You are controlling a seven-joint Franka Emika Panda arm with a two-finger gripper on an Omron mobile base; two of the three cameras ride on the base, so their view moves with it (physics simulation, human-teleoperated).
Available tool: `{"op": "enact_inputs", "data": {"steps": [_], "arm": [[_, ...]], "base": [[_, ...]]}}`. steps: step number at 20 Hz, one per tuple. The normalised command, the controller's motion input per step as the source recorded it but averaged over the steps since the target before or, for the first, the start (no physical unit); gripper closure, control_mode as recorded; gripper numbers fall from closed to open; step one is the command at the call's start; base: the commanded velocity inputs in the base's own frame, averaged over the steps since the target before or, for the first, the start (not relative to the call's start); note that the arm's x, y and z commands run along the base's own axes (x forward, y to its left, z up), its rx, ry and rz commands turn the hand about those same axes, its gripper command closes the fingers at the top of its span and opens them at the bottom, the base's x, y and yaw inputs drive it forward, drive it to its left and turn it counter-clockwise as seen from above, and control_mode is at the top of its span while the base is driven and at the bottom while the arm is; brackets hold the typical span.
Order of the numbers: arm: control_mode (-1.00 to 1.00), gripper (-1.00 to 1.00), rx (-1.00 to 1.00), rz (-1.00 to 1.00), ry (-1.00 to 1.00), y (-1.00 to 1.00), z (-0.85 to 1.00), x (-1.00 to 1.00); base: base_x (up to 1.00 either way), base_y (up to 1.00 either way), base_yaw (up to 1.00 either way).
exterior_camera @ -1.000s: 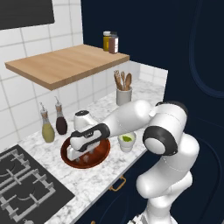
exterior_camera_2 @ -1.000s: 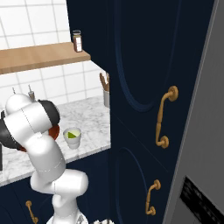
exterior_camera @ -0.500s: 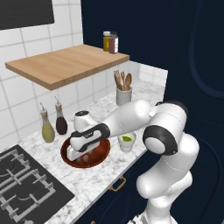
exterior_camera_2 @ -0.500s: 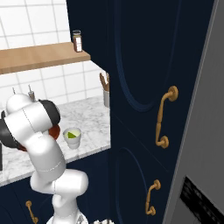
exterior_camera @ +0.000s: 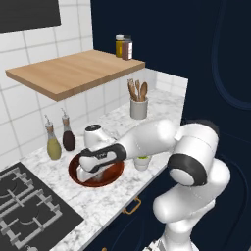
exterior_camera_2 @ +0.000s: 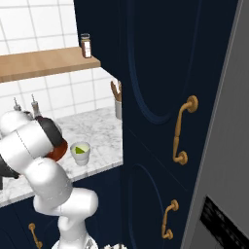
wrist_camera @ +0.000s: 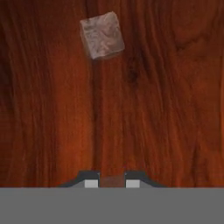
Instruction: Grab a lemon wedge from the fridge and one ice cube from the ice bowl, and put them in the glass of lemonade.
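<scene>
- Left base view: hand (exterior_camera: 89,172) lowered into the bowl (exterior_camera: 115,171), which sits near the tabletop's (exterior_camera: 162,105) front edge; glass (exterior_camera: 142,162) just beside the bowl, toward the cabinets.
- Right base view: glass (exterior_camera_2: 80,153) near the tabletop's front edge, open marble around it.
- Hand view: fingertips closed narrowly; whether they pinch anything cannot be told. One ice cube (wrist_camera: 102,35) lies loose, well ahead.

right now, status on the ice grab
Gripper shut, low in the ice bowl. One ice cube lies apart, ahead of the tips. Glass of lemonade beside bowl.
</scene>
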Motion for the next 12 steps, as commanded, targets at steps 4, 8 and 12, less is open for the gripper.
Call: {"op": "enact_inputs", "data": {"steps": [4,8,12], "arm": [[-1.00,1.00,0.00,-0.12,-0.38,-0.46,1.00,-0.05],[-1.00,1.00,0.01,-0.20,-0.20,-0.82,0.94,0.17],[-1.00,1.00,0.06,-0.20,-0.12,-1.00,0.70,0.29]], "base": [[0.00,0.00,0.00],[0.00,0.00,0.00],[0.00,0.00,0.00]]}}
